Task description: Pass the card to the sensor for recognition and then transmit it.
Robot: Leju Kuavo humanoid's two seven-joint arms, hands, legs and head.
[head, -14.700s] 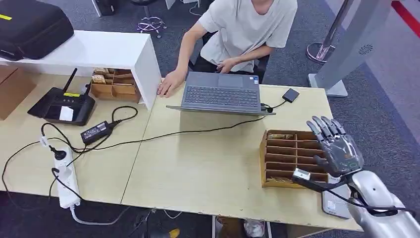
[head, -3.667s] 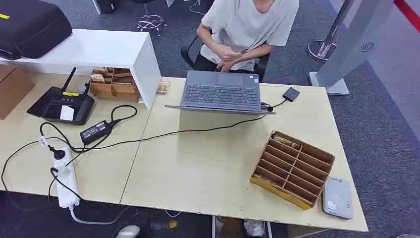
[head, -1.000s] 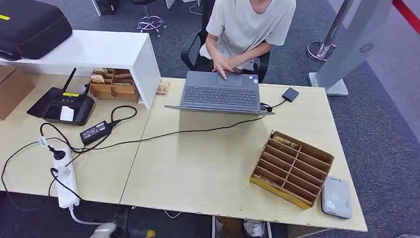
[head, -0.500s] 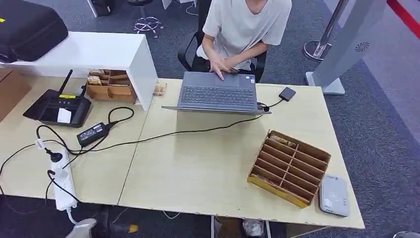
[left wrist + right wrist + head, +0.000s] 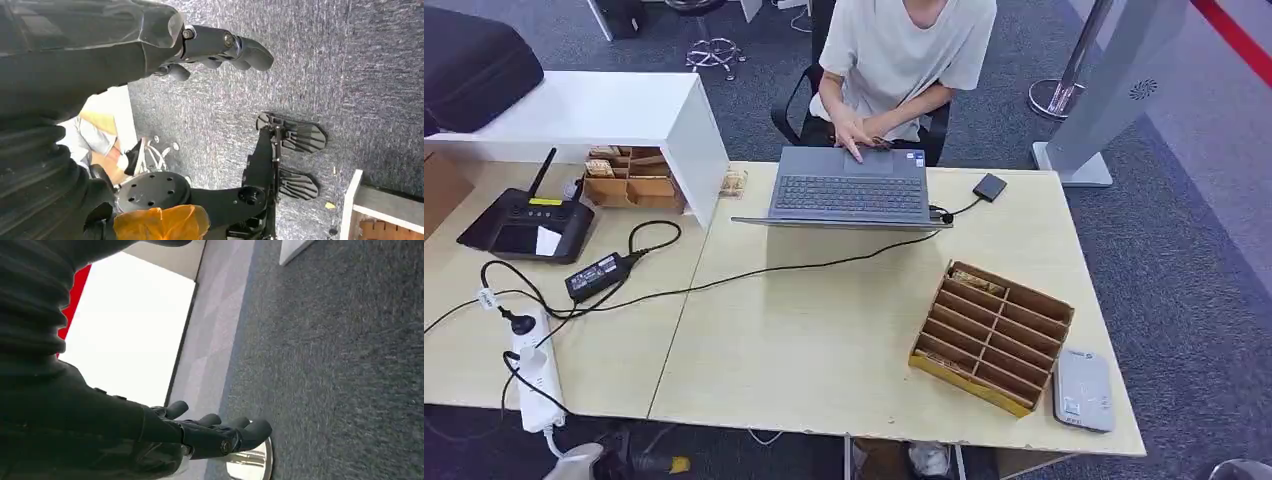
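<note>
A grey card sensor (image 5: 1083,390) lies flat at the table's near right corner. Beside it, a slotted cardboard box (image 5: 969,384) sits skewed on the table, and a few cards (image 5: 977,282) lie in its far corner slot. In the left wrist view my left hand (image 5: 220,47) hangs over grey carpet, its fingers stretched out and holding nothing. In the right wrist view my right hand (image 5: 210,432) also hangs over the floor, fingers extended and empty.
A person (image 5: 904,50) sits behind the table with a hand on an open laptop (image 5: 847,190). A white shelf (image 5: 574,105), a router (image 5: 524,222), a power strip (image 5: 532,375) and cables occupy the left side. A grey stand (image 5: 1114,80) rises at the right.
The whole picture has shifted left, so the camera moved. Much earlier my right hand hovered over the box, which stood square; now the box is skewed and the hand hangs down.
</note>
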